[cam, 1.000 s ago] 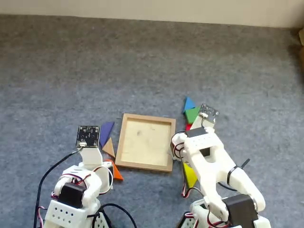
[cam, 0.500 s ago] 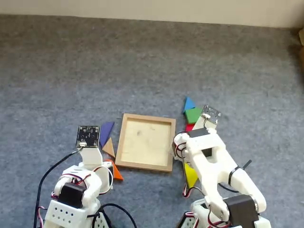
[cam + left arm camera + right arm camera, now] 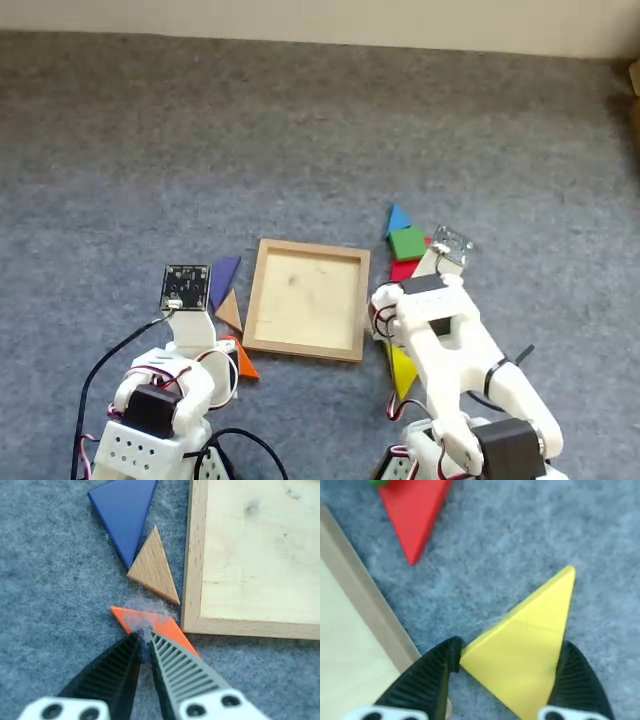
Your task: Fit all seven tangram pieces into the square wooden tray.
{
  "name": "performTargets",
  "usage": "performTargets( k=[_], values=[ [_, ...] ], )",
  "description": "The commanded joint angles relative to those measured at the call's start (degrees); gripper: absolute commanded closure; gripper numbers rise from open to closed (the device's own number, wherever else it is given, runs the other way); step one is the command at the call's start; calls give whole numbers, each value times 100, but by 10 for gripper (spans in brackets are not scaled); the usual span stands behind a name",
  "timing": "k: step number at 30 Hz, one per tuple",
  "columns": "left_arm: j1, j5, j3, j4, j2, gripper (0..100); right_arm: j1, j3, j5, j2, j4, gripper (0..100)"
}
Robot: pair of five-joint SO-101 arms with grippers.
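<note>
High view first: the tray (image 3: 300, 351) sits a bit below the middle of the frame and it's totally bare inside, so zero of seven placed by my count; left of it are the dark blue piece (image 3: 224, 270), the wooden triangle (image 3: 230, 311) and the orange piece (image 3: 246, 364); right of it are the light blue triangle (image 3: 398, 218), green square (image 3: 407, 243), red triangle (image 3: 405, 270) and yellow triangle (image 3: 401, 370), all lying flat on the grey bench (image 3: 300, 130); left wrist view: the left hand (image 3: 144, 642) is clenched, fingers nearly together with the tips on the orange piece just beside the tray's corner, and I can't tell if it's actually pinching it; right wrist view: the right hand (image 3: 510, 652) is about half open with a finger on either side of the yellow triangle, not squeezing yet; my guess is that's pickup number one, with all the placing left to do.
</note>
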Motion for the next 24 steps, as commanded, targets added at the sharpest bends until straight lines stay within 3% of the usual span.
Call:
performTargets(
  k=[1,14,24],
  values=[
    [66,-9,119,9,-48,993,31,13,-9,31,-127,863],
    [66,-9,119,9,-48,993,40,-31,0,13,-75,863],
    [66,-9,119,9,-48,993,31,-936,0,13,1376,863]
  ],
)
